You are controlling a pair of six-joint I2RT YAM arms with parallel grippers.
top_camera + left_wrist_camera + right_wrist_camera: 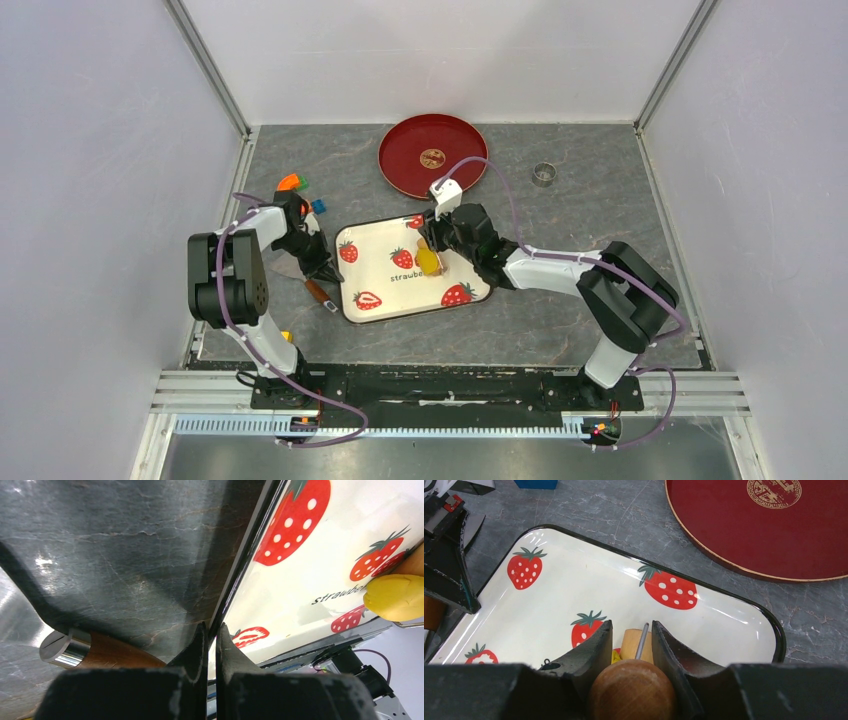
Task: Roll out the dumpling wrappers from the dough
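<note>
Gripping the rolling pin (631, 692) by its round wooden knob: right gripper (630, 629), jaws part-way open and clamped on either side of the knob. A thin metal rod runs from the knob into the wooden roller ahead of it. The yellow dough (396, 598) is stuck around the roller, which lies mid-tray, right of centre. From the left wrist view the dough looks like a rounded lump; can't tell how flat it is.

Left gripper (212, 629): jaws fully closed, pinching the black rim on the left edge of the tray (372, 266).

Tray is white enamel with red strawberry prints. The printed text reads "strawbe", with the rest hidden behind the dough and roller.

A wood-handled tool (102, 652) with a metal end cap lies on the table just beside the left gripper, outside the tray.

The red plate (405, 160) sits beyond the tray and has a gold round emblem at its centre, no legible lettering. A metal ring (543, 175) sits to the right of the plate.
</note>
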